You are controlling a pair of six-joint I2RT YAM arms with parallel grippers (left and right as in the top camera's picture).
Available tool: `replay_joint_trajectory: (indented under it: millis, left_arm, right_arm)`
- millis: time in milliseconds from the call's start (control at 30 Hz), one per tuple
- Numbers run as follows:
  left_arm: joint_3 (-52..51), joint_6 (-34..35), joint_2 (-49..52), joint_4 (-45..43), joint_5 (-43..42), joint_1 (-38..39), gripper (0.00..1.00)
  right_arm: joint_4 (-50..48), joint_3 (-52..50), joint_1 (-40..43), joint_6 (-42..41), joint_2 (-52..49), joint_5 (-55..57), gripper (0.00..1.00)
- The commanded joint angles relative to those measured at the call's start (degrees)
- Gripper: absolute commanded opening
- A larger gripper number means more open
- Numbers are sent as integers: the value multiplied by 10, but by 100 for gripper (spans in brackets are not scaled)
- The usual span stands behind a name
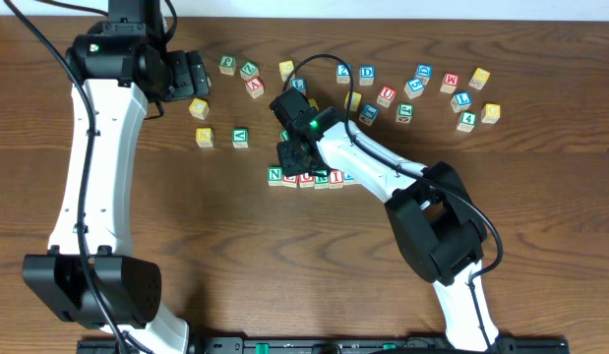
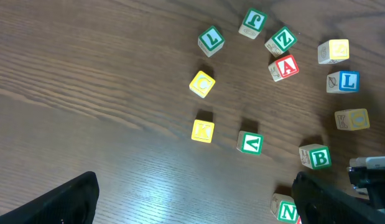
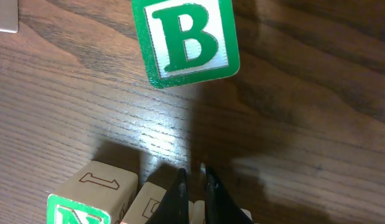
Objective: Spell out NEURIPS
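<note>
A row of lettered wooden cubes lies mid-table, starting with the green N [image 1: 275, 175] and running right through red cubes [image 1: 306, 179] to a blue-lettered one [image 1: 349, 176]. My right gripper [image 1: 298, 162] hangs over the row's left part. In the right wrist view its fingers [image 3: 192, 177] are shut with nothing between them, the tips just behind the cubes next to the N [image 3: 77, 211]. My left gripper [image 1: 191, 74] stands open at the back left. In its wrist view, bare wood lies between its fingers [image 2: 195, 202], and the N [image 2: 285, 208] sits by the right finger.
A green B cube [image 3: 186, 40] sits just behind the row. Loose cubes lie around the left gripper: yellow K [image 2: 203, 130], green V [image 2: 250, 142], red A [image 2: 284, 66]. More cubes are scattered at the back right, such as a red one [image 1: 387, 94].
</note>
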State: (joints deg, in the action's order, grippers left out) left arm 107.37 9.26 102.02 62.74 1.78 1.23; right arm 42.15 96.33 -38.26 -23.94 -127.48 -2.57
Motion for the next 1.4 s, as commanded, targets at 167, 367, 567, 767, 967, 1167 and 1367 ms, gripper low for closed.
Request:
replay_joint_trajectory:
  millis: [167, 367, 567, 767, 967, 1167, 1367]
  left_arm:
    - [-3, 9, 7, 2, 0, -2, 98]
    - [-3, 9, 7, 2, 0, -2, 98]
    - [-3, 9, 7, 2, 0, -2, 98]
    - [-3, 9, 7, 2, 0, -2, 98]
    - [-3, 9, 7, 2, 0, -2, 98]
    - [-3, 9, 7, 2, 0, -2, 98]
    - [-3, 9, 7, 2, 0, -2, 98]
  right_arm:
    - [-6, -1, 3, -9, -9, 17, 6]
    - [-16, -1, 9, -9, -9, 31, 6]
    - [5, -1, 11, -17, -9, 31, 4]
    - [10, -1, 10, -17, -9, 22, 1]
    - [20, -1, 10, -17, -9, 17, 1]
    - [24, -1, 10, -17, -9, 17, 1]
    - [26, -1, 10, -17, -9, 17, 1]
